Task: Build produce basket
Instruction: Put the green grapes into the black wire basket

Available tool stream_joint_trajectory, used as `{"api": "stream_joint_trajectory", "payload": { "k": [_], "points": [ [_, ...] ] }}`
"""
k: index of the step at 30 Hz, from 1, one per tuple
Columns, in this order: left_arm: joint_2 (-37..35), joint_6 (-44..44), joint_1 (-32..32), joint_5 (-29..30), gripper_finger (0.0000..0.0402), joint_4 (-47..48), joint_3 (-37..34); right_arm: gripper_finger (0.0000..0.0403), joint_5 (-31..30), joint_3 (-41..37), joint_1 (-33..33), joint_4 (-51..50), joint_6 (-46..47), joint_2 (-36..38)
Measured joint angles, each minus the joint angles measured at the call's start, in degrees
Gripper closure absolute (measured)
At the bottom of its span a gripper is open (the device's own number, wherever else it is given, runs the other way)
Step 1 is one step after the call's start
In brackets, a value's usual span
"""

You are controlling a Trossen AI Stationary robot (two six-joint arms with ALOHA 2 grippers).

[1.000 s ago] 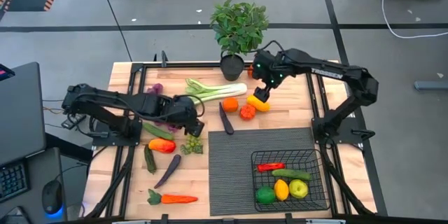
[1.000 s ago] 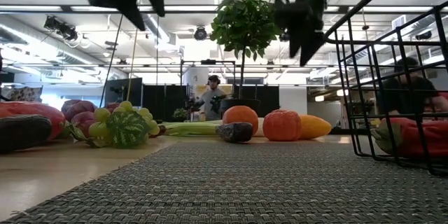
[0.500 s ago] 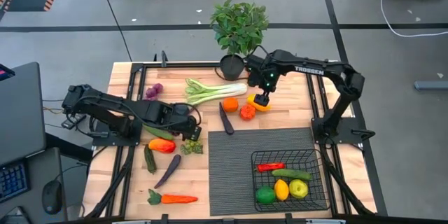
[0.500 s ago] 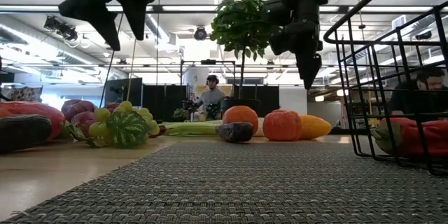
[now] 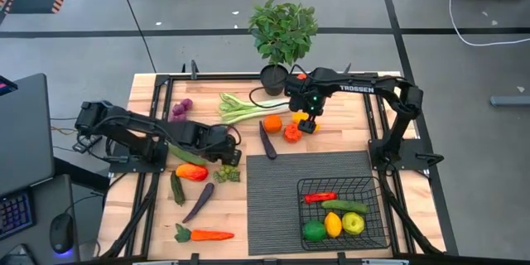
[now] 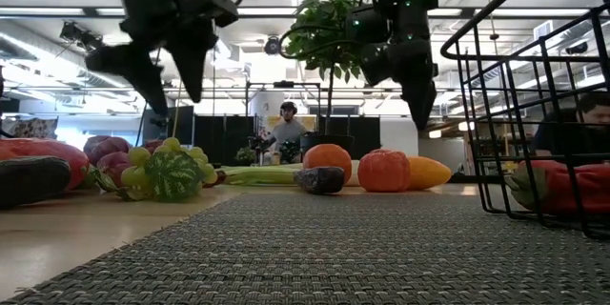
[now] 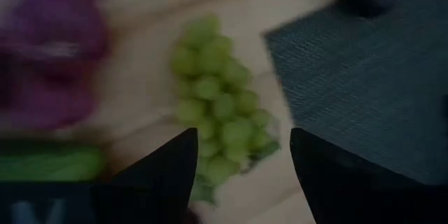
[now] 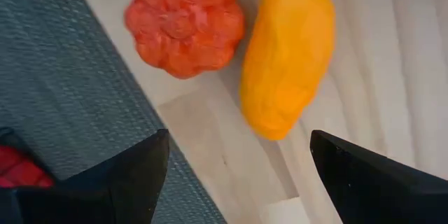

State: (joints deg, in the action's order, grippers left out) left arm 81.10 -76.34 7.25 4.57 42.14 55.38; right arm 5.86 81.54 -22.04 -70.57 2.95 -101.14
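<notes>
The black wire basket (image 5: 374, 184) stands on the dark ribbed mat (image 5: 273, 207) at the near right. It holds a red pepper, a cucumber, a lemon and two green fruits. My left gripper (image 7: 241, 175) is open and empty above the green grapes (image 7: 217, 105), which lie on the table beside the mat's left edge (image 5: 226, 174). My right gripper (image 8: 234, 182) is open and empty above the yellow fruit (image 8: 287, 63), which lies next to a red-orange ribbed fruit (image 8: 185, 31). In the low view, both grippers (image 6: 157, 71) (image 6: 415, 91) hang clear of the table.
A leek (image 5: 252, 106), an orange (image 5: 272, 124) and a dark eggplant (image 5: 267, 142) lie at the far middle. Purple onions (image 5: 178, 109), a red-yellow pepper (image 5: 190, 172), a cucumber (image 5: 176, 189), a purple eggplant (image 5: 199, 202) and a carrot (image 5: 203, 234) lie on the left. A potted plant (image 5: 281, 33) stands at the far edge.
My right gripper has moved down, over the yellow fruit. My left gripper has come down toward the green grapes. No produce has moved.
</notes>
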Motion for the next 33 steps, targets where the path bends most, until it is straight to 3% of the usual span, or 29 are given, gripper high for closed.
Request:
{"api": "stream_joint_trajectory", "payload": {
  "k": [5,12,21,33],
  "points": [
    [0.0,-2.8,1.1,-0.4,0.0168,-3.0,-4.6,0.0054,-5.6,0.0,0.0,-0.2,1.6,0.0],
    [0.0,-6.0,1.4,-0.4,0.0162,-3.6,-8.7,0.0054,-4.4,0.0,0.7,-1.2,4.2,0.0],
    [4.5,-5.5,1.4,-1.0,0.0162,-11.9,-9.0,0.0054,-3.9,0.0,1.8,-2.1,6.1,0.6],
    [9.0,-6.6,1.9,-1.6,0.0155,-17.2,-8.9,0.0054,-3.3,0.0,1.8,-1.0,8.6,11.6]
  ]
}}
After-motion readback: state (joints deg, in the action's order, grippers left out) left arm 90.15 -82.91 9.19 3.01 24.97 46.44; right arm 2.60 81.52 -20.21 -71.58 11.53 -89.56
